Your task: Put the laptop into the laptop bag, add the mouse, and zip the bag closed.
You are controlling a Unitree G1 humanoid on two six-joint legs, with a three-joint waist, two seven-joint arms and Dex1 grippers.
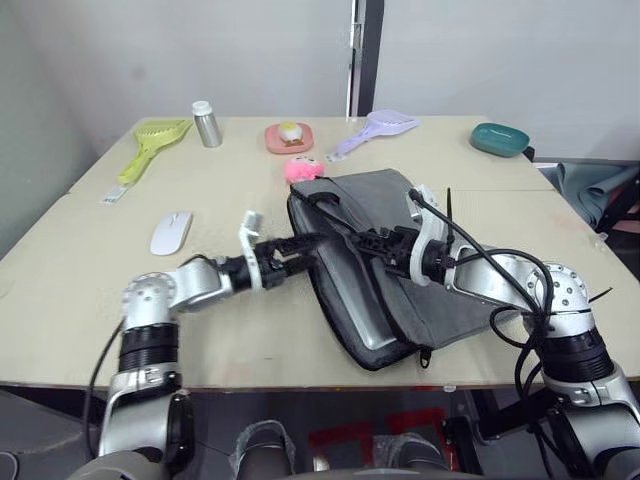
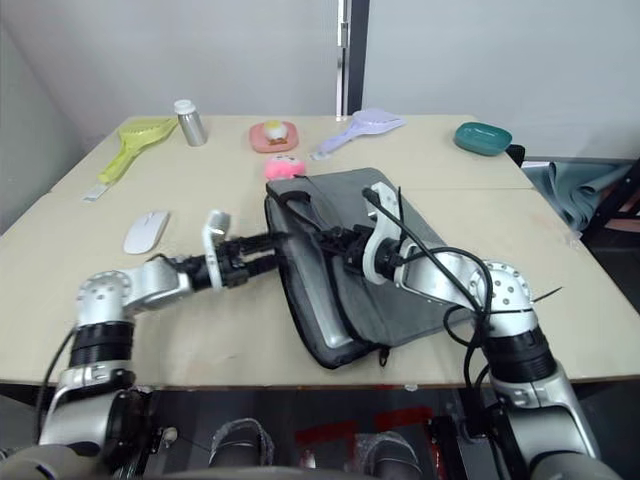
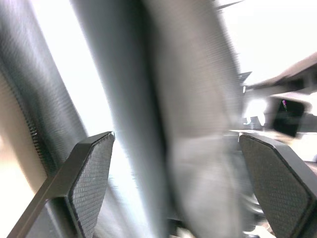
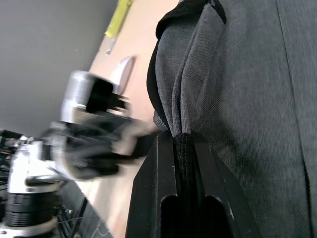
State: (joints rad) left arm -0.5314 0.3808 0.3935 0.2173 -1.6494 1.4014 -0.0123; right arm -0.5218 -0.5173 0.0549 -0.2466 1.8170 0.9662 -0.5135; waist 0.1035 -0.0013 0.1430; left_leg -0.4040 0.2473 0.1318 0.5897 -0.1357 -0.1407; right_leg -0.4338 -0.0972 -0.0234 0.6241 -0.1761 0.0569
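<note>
Laptop bag (image 1: 400,265): grey fabric, black edging, lying flat near the front edge of the table (image 1: 90,270), its long side running diagonally. Mouth along the robot's-left edge gapes; top flap lifted there. Laptop (image 1: 352,300): silver edge visible inside that opening, most of it hidden under the flap.

Right gripper (image 1: 352,240): over the bag's open edge, fingers pinched tight on the black edging with a fold of grey fabric bunched against it; right wrist view shows the edging squeezed between the two fingers (image 4: 163,198).

Left gripper (image 1: 305,250): at the bag's left edge, tips at the opening. Left wrist view shows its pads (image 3: 91,173) spread wide, with grey fabric and a pale band between them; nothing clamped.

Mouse (image 1: 171,232): white, on bare tabletop well to the left of the bag, apart from both grippers.

Pink plush toy (image 1: 303,169): just beyond the bag's far corner, touching or nearly so. Farther back from the bag: pink dish (image 1: 289,137) with a yellow-white item, metal canister (image 1: 206,125), yellow-green scoop (image 1: 150,145), lavender scoop (image 1: 375,128), teal dish (image 1: 500,139) at the far right.
</note>
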